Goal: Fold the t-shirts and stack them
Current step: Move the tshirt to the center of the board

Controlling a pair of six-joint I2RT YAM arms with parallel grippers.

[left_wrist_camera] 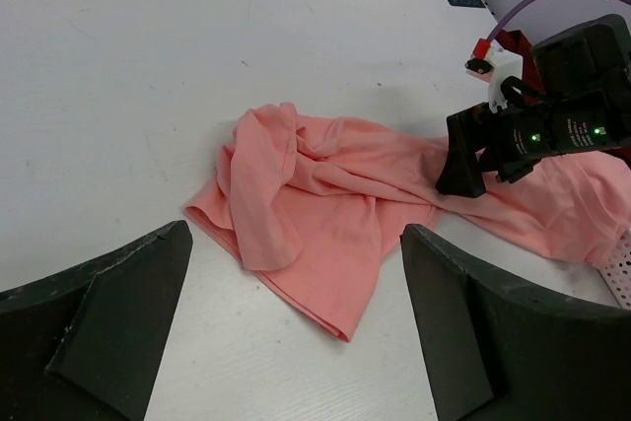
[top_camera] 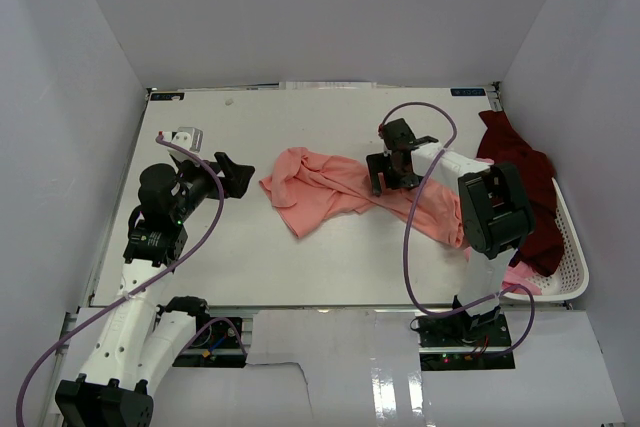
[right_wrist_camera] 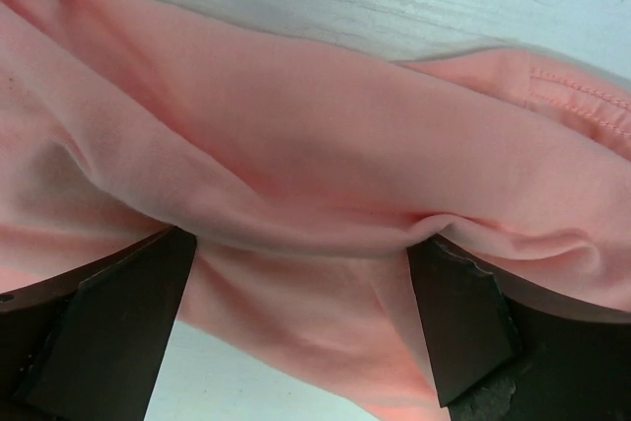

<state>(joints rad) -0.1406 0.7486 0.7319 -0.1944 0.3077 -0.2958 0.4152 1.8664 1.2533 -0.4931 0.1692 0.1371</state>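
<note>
We see the salmon-pink t-shirt [top_camera: 318,192] crumpled mid-table [top_camera: 250,127], one end trailing twd the right edge. R gripper [top_camera: 393,183] is down on it, jaws wide, a fold btwn the fingers, not pinched. L gripper [top_camera: 238,175] hangs just left of it, jaws wide, holding nothing. At far right the maroon t-shirt [top_camera: 520,182] drapes over the white basket [top_camera: 575,257].

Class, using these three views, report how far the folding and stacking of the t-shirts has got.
Done: nothing; no folded shirt or stack shows. In hand: the salmon t-shirt lies crumpled mid-table, the open right gripper straddling a ridge of it; the left gripper hovers open beside it. Left: that shirt, plus the maroon t-shirt draped over the white basket.
</note>
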